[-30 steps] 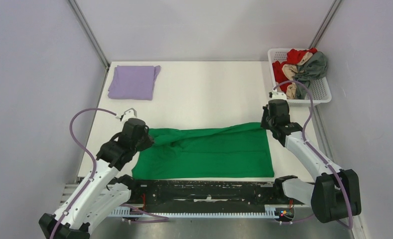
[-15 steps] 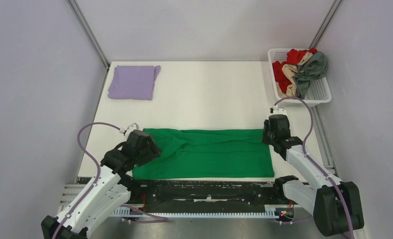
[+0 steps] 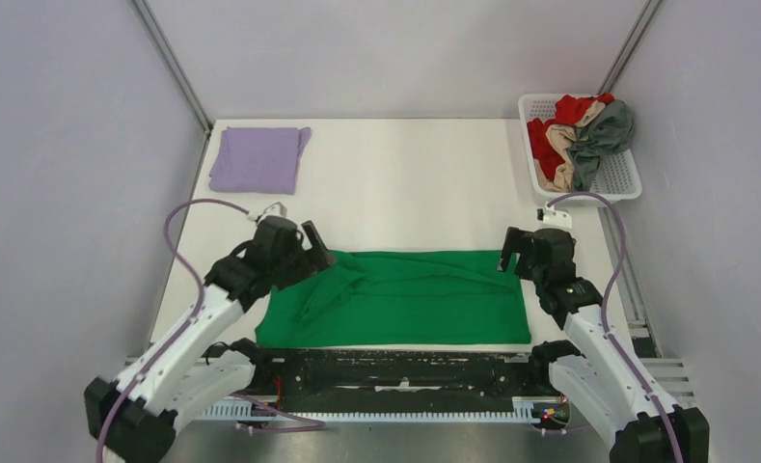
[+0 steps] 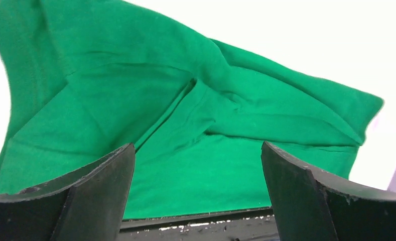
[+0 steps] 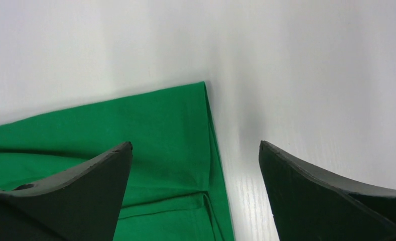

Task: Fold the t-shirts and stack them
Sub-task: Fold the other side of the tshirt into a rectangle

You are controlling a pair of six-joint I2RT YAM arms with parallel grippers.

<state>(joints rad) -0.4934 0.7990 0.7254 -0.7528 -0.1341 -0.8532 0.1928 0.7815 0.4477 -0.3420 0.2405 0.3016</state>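
Hovering wide open and empty, left gripper [image 4: 198, 155] faced the rumpled left end of the bright green fabric t-shirt [image 3: 405, 299]. Right gripper [image 5: 195, 150], equally agape, faced its far right corner. Shirt lay lengthwise along white table [image 3: 405, 183], near edge. One folded lavender tee [image 3: 258, 159] sat far left. Tangled tees [image 3: 579, 140] in white plastic lattice basket [image 3: 619, 183] could not be told apart.

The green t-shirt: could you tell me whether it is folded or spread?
Partly folded: the green t-shirt lies as a wide doubled band, layered edge at right, rumpled at left.
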